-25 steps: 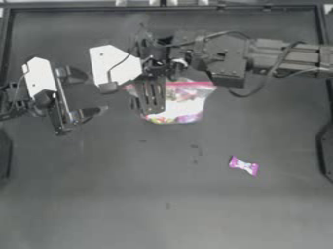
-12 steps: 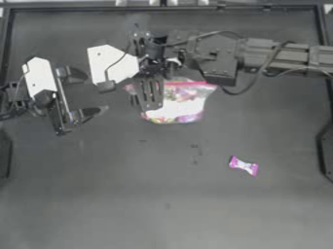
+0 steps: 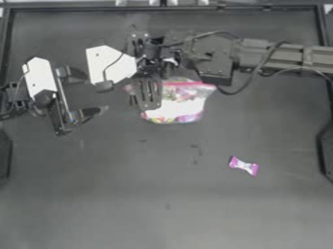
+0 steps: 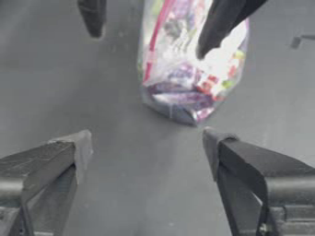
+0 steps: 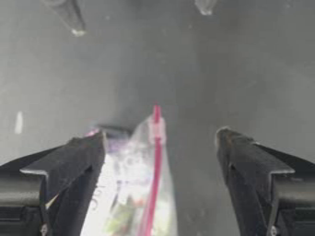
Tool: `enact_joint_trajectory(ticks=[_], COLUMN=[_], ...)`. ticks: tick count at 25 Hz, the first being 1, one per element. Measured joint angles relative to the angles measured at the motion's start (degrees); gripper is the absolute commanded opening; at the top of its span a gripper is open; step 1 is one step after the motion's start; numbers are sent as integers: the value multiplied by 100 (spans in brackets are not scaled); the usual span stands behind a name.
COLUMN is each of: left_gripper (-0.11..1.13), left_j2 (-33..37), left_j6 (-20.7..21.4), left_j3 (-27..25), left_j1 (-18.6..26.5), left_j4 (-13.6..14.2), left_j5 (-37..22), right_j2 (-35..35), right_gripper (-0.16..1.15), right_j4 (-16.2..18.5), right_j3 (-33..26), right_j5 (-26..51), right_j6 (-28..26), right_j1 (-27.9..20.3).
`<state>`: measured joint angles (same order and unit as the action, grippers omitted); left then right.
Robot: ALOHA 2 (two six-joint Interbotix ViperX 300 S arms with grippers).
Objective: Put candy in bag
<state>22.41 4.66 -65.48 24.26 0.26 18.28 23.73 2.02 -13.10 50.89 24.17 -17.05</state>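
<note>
My right gripper [image 5: 160, 143] hangs with jaws spread over the clear plastic zip bag [image 3: 177, 101], its pink mouth strip running along between my fingers. My left gripper [image 4: 144, 147], also spread, faces the bag's end. The small magenta-pink wrapped candy [image 3: 244, 166] lies well apart, slightly tilted, on the dark table [image 3: 98, 194].

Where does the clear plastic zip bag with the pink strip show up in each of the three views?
Top view: clear plastic zip bag with pink strip, upper middle, under the right claw.
Left wrist view: bag at top centre, beyond the left claw.
Right wrist view: bag at bottom, between the claw's open jaws.
Shared landmark: the pink strip.
</note>
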Motion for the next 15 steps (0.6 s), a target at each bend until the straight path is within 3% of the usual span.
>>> enact_joint_trajectory(ticks=[7,15], left_gripper=[101,101], left_j2=[9,0], left_j6=[-9,-9], left_j3=[-26,-26], left_j1=[-9,-18], left_j4=[0,0], left_j5=[0,0], right_j2=[114,176], right_gripper=[97,75], right_j4=[-18,-44], right_j3=[-149,-211], right_j5=[149,316], right_j6=[9,9], right_j1=[0,9])
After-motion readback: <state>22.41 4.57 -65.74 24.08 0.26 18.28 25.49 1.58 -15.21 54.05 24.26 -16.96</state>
